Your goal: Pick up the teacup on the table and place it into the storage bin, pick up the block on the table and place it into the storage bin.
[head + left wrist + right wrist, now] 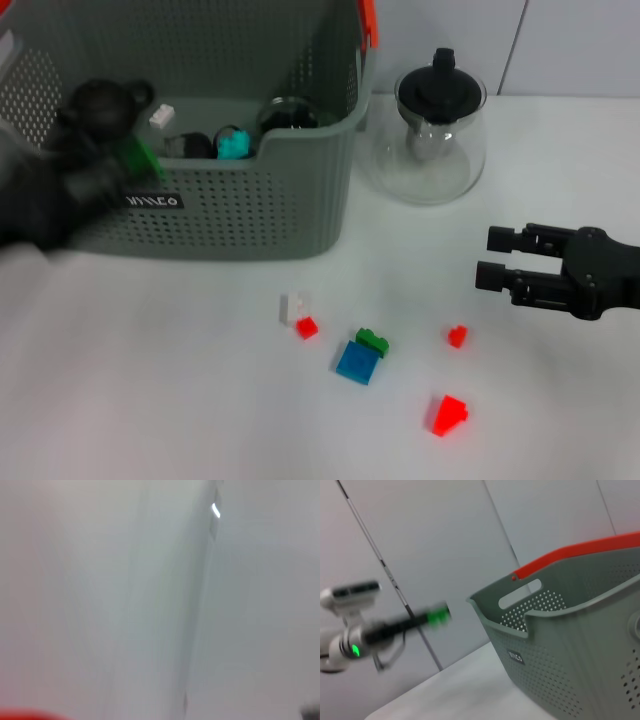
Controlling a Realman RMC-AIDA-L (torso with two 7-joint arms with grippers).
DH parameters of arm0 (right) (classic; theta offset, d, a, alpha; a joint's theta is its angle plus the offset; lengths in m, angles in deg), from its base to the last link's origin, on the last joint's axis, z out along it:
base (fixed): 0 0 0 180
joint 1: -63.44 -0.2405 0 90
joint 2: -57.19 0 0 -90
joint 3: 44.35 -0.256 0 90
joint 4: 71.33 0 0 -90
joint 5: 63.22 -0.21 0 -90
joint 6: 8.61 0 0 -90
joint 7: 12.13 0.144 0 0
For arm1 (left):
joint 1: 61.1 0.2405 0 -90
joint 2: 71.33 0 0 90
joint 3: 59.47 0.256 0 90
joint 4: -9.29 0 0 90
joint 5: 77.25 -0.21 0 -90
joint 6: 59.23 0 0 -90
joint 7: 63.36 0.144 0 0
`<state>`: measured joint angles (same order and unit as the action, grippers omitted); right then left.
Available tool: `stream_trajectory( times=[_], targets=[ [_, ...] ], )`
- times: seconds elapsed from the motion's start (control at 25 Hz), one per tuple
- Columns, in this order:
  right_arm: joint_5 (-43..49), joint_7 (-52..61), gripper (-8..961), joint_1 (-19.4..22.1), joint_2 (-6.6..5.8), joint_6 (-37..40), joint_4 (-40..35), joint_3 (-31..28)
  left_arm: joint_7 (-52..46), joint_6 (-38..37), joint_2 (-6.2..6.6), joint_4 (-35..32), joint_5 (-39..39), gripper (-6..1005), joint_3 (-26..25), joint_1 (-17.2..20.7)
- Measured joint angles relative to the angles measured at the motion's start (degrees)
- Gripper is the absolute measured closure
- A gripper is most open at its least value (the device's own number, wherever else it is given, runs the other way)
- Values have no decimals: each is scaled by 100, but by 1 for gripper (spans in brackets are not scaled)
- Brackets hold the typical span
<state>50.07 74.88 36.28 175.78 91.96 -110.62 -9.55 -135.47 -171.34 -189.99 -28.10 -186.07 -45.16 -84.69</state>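
Green block (143, 157) sits clamped in the left gripper (125, 165) over the storage bin's (250, 215) front rim.

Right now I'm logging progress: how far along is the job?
Left gripper carries a green block at the storage bin's front wall. A glass cup sits inside already. Blocks remain on the table; right gripper hovers.

Bright, even light with soft shadows; the left claw (135, 150) is motion-blurred, the left wrist view wholly unfocused.
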Motion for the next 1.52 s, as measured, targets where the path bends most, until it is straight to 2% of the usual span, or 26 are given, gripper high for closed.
stream_trajectory(
  times=[0.12, 0.24, 0.36, 0.48, 0.64, 0.72, 0.84, 1.04, 1.12, 1.16, 1.28, 1.4, 1.48, 1.52],
  targets=[
    [3, 1, 221, 0, 4, -3, 0, 1, -1265, -7, 249, -234, 419, 554, -441, -392],
    [5, 0, 221, 0, 5, -3, 0, 1, -2416, 783, 440, -444, 396, 543, -334, -837],
    [5, -6, 221, 0, 12, -3, 0, 1, -3225, 1795, 545, -709, 97, 532, 239, -1197],
    [18, -3, 221, 0, 15, 3, 0, 1, -3715, 2719, 550, -985, -247, 521, 1002, -1377],
    [19, 4, 221, 0, 22, 16, 0, 1, -4322, 3829, 397, -1322, -815, 507, 1886, -1407],
    [19, 4, 221, 0, 23, 12, 0, 1, -4349, 4025, 327, -1363, -916, 499, 2052, -1386],
    [18, 4, 221, -1, 24, 2, 0, 0, -4306, 3933, 276, -1418, -719, 488, 2006, -1327],
    [12, 3, 221, -18, 24, -6, 0, 1, -3477, 2910, 177, -1517, 738, 470, 1431, -828],
    [6, 3, 221, -15, 24, -9, 0, 1, -3125, 2367, 149, -1445, 1202, 238, 1240, -585],
    [4, 2, 221, -14, 24, -10, 0, 0, -2921, 2050, 124, -1386, 1351, 235, 1148, -442],
    [4, -9, 221, -20, 24, -16, 0, 1, -2124, 1311, 16, -1194, 1357, 224, 923, -54],
    [14, -20, 221, -29, 19, -62, 0, 2, -842, 1025, -206, -1005, 1038, 214, 893, 414],
    [19, -16, 221, -33, 17, -100, 0, 6, 229, 1002, -402, -760, 670, 207, 966, 718],
    [19, -12, 221, -35, 16, -106, 0, 8, 495, 1013, -448, -669, 565, 203, 1009, 784]
  ],
)
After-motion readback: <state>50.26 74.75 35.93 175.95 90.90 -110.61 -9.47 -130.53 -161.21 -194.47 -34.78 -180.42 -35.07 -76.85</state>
